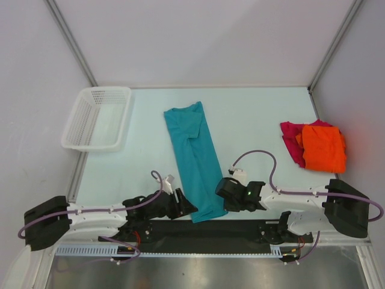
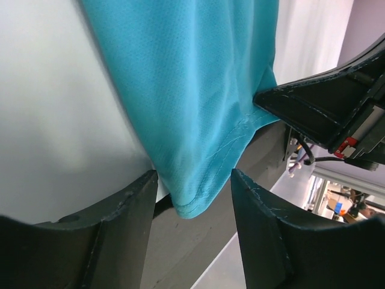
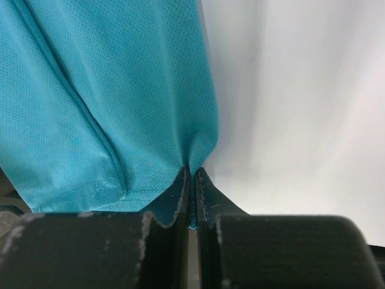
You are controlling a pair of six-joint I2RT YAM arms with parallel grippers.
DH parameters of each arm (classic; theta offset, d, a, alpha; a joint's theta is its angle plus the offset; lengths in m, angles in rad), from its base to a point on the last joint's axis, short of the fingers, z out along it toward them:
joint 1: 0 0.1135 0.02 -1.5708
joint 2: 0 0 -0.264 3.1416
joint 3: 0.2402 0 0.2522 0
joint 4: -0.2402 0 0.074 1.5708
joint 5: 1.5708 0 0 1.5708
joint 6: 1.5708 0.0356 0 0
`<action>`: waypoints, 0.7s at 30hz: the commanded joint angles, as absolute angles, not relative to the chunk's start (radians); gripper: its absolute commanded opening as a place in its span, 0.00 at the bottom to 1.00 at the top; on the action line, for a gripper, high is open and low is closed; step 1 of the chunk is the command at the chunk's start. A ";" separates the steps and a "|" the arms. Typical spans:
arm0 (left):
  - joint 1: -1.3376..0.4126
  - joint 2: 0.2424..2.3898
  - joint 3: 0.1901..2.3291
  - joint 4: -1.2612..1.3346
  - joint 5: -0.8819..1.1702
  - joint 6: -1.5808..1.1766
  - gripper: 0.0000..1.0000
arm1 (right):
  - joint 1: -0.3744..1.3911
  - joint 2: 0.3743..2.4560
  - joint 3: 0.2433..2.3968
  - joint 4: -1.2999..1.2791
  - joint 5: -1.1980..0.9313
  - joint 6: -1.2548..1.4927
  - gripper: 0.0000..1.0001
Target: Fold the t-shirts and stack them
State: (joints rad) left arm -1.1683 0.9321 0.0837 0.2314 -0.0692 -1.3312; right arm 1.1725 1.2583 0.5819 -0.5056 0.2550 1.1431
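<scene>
The teal t-shirt (image 1: 194, 159) runs as a long strip from close to the far edge of the worktop (image 1: 258, 120) to its near edge, bare surface either side. The right gripper (image 3: 191, 174) pinches its near right hem corner; the left gripper (image 2: 194, 180) stands wide astride the near left corner

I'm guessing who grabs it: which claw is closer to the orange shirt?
Right. The right claw pinches the teal shirt's hem, leftward of the orange shirt; the left claw sits farther off, across that hem.

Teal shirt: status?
Right gripper shut on teal shirt, near hem corner. Left gripper open, straddling other corner. Orange shirt and red shirt heaped far right, out of the way.
</scene>
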 commanded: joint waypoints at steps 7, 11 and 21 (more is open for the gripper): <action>-1.164 1.190 0.110 0.406 -0.009 -1.298 0.61 | 1.178 1.261 0.627 -0.563 0.295 1.140 0.06; -1.163 1.216 0.114 0.433 0.021 -1.296 0.48 | 1.178 1.241 0.623 -0.583 0.302 1.147 0.06; -1.163 1.118 0.141 0.270 0.012 -1.276 0.00 | 1.178 1.239 0.618 -0.571 0.298 1.147 0.01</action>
